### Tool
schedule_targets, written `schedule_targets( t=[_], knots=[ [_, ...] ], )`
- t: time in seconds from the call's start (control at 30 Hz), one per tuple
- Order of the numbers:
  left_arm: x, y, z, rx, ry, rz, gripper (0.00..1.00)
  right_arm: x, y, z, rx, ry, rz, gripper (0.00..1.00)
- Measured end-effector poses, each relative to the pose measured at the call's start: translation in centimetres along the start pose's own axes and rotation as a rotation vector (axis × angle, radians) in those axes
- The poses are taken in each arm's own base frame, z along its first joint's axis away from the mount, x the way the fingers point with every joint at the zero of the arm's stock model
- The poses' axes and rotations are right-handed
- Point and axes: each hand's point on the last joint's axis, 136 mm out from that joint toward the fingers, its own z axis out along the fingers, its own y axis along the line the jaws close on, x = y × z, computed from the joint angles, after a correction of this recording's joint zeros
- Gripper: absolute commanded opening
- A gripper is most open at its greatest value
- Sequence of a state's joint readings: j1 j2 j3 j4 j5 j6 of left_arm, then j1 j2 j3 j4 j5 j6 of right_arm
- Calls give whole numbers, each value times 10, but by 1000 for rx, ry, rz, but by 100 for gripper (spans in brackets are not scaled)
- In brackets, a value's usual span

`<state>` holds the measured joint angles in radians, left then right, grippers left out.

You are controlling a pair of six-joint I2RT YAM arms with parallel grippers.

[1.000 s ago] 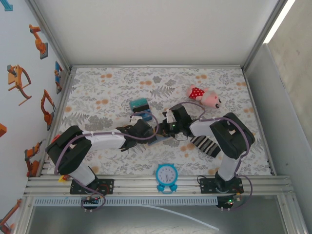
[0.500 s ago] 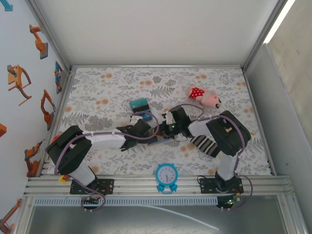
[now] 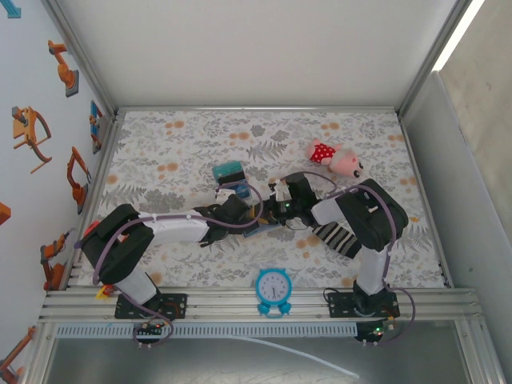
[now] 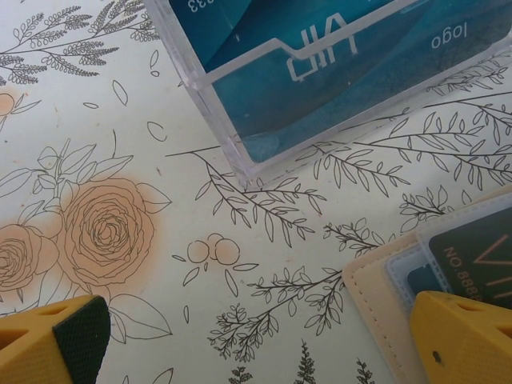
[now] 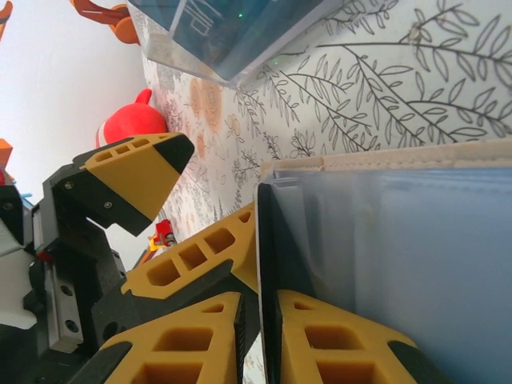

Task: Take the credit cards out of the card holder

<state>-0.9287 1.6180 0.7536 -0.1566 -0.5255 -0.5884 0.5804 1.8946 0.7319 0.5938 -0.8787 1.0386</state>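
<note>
The card holder [image 4: 372, 276] lies open. The right pincer [image 5: 260, 312] is part open around a dark credit card [image 5: 266, 240] inside it; the left pincer [image 4: 256, 336] gapes wide.

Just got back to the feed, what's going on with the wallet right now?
The right gripper is part open around the thin dark edge of a credit card at the side of the open card holder, whose pale blue inside faces up. The left gripper is wide open, one finger over the card holder's corner; whether it presses down cannot be told. A clear case of teal cards lies on the table just beyond.
</note>
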Motion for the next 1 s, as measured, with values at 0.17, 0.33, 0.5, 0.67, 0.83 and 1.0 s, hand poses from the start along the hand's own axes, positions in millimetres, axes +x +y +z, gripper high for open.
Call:
schedule_targets(
  t=[0.17, 0.33, 0.5, 0.67, 0.83, 1.0],
  knots=[
    [-1, 0, 0, -2, -1, 1, 97, -1, 3, -1, -16, -3, -3, 17],
    [-1, -1, 0, -3, -1, 1, 97, -2, 2, -3, -22, -5, 2, 17],
    [-1, 0, 0, -3, 0, 2, 97, -4, 3, -5, -30, -11, 1, 16],
    [-1, 0, 0, -3, -1, 1, 97, -6, 1, -8, -30, -20, 3, 16],
    [-1, 0, 0, -3, -1, 2, 97, -7, -2, -10, -28, -25, 8, 16],
    [-1, 0, 0, -4, -1, 2, 97, -8, -2, -11, -30, -30, 8, 16]
  ],
)
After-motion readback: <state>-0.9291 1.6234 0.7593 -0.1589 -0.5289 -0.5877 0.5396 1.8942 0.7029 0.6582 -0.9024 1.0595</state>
